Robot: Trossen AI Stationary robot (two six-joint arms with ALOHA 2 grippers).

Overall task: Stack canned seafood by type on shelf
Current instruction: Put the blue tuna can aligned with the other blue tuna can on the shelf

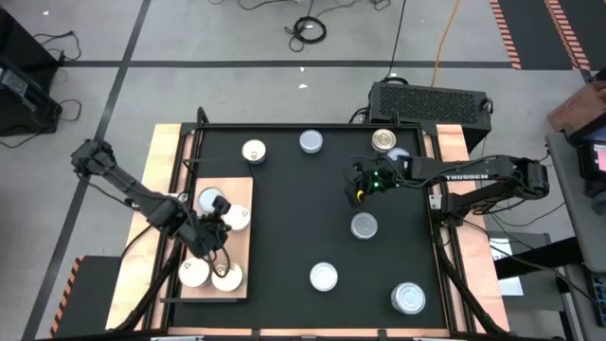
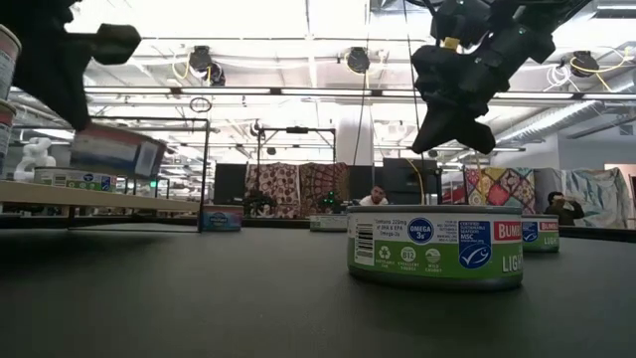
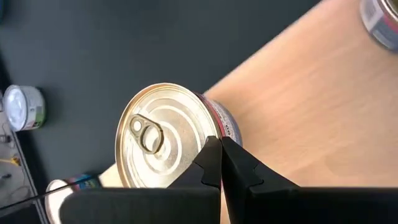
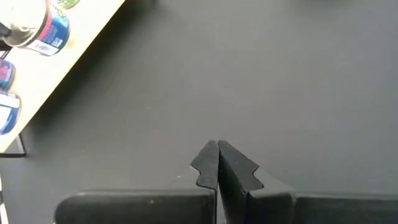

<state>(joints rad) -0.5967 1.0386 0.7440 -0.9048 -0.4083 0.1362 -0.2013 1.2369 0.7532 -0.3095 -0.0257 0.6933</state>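
Note:
The light-brown shelf [image 1: 244, 248] lies on the left of the black mat and carries several tins, among them white-topped ones [image 1: 194, 273] [image 1: 227, 277]. My left gripper [image 3: 218, 148] is shut above the shelf, its tips beside a gold-topped pull-tab tin [image 3: 165, 137] at the shelf's edge. In the low view that tin [image 2: 114, 149] looks tilted. More canned seafood lies loose on the mat [image 1: 364, 225] [image 1: 324, 277] [image 1: 409, 297]. My right gripper [image 1: 358, 192] hangs shut above the mat's middle with nothing in it [image 4: 217, 151]. My left gripper's shut fingertips [image 3: 211, 155] stand right at the rim of the gold-topped tin, on its labelled side [image 3: 225, 127], coming from above at a slant. Whether they touch the tin I cannot tell. Nothing lies between the fingers.
Four more tins [image 1: 254, 152] [image 1: 311, 142] [image 1: 383, 141] sit along the mat's far side. A green-labelled tin [image 2: 434, 247] stands close to the low camera. A black box [image 1: 431, 99] sits beyond the far edge. People show in the room behind.

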